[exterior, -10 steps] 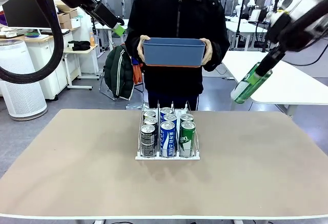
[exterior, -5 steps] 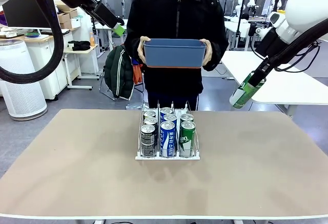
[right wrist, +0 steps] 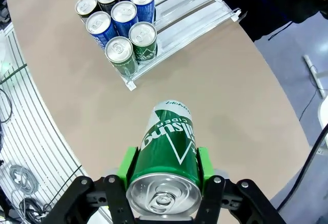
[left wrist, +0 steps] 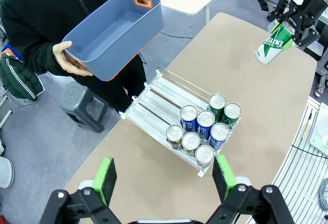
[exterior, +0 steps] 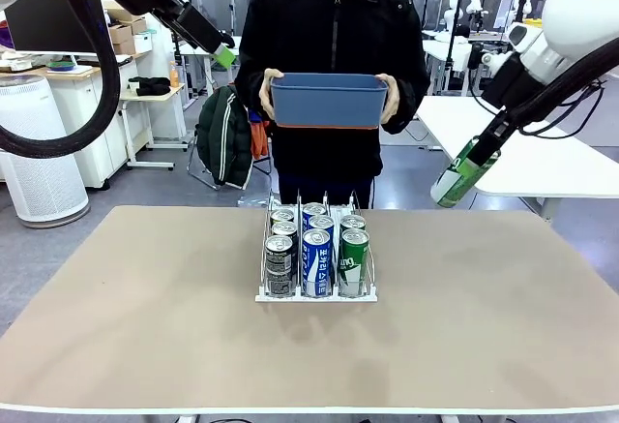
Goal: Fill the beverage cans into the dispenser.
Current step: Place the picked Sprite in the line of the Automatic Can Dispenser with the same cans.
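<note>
Over the last second our right arm has swung inward and down a little from the far right, carrying a green can (exterior: 465,171) toward the table (exterior: 116,326); in the last half second it has barely moved. We read that as the carry slowing before the run in to the rack (exterior: 316,292), which has not shifted, like the cans already in it. The person at the far side holds the blue tub (exterior: 328,99) in both hands exactly as before, and in the left wrist view it looks empty, so this may be the last can to load.

The rack sits mid-table with eight cans: three in the dark lane, three blue, two green, so the green lane has room behind.

Our right gripper (right wrist: 164,170) is clamped on the green can, green pads on either side of its body, silver top toward the wrist, bottom pointing out and down. It hangs in the air over the table's right side, well apart from the rack.

Our left gripper (left wrist: 165,175) stands fully spread and empty, high above the rack.
</note>
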`<state>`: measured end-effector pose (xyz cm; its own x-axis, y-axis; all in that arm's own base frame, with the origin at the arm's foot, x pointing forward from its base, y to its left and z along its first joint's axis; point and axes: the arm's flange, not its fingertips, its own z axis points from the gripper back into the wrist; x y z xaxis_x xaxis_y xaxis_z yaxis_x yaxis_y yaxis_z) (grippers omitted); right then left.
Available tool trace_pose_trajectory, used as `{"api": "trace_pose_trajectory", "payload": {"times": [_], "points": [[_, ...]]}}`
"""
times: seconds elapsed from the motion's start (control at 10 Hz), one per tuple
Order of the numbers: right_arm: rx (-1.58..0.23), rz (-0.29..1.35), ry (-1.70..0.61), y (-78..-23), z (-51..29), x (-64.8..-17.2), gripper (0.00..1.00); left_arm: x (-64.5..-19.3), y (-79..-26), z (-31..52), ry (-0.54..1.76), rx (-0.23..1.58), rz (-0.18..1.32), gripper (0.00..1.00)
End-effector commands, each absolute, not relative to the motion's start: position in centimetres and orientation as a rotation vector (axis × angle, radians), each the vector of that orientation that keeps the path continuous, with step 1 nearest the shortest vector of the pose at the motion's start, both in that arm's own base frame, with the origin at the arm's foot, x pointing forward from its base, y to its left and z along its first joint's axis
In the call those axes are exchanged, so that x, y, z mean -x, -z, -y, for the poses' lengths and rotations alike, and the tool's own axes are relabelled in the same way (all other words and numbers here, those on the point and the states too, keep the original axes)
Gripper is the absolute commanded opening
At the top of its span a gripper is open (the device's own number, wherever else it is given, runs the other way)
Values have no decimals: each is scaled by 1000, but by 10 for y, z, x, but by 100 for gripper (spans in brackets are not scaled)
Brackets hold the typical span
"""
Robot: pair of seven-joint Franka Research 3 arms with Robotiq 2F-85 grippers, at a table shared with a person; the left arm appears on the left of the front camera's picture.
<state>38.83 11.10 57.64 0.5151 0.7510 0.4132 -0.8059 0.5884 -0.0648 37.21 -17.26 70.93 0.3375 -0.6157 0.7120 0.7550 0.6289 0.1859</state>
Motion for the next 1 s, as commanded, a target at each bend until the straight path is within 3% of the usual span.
{"api": "trace_pose_trajectory", "payload": {"times": [0.0, 0.5, 0.9], "points": [[-143, 442, -941, -560, -127, -368, 58, -372, -709, 172, 899, 187, 837, 100], [-90, 538, -918, -541, -163, -320, 58, -372, -709, 172, 899, 187, 837, 100], [-90, 474, -975, -507, -203, -327, 58, -372, -709, 172, 899, 187, 837, 100]]}}
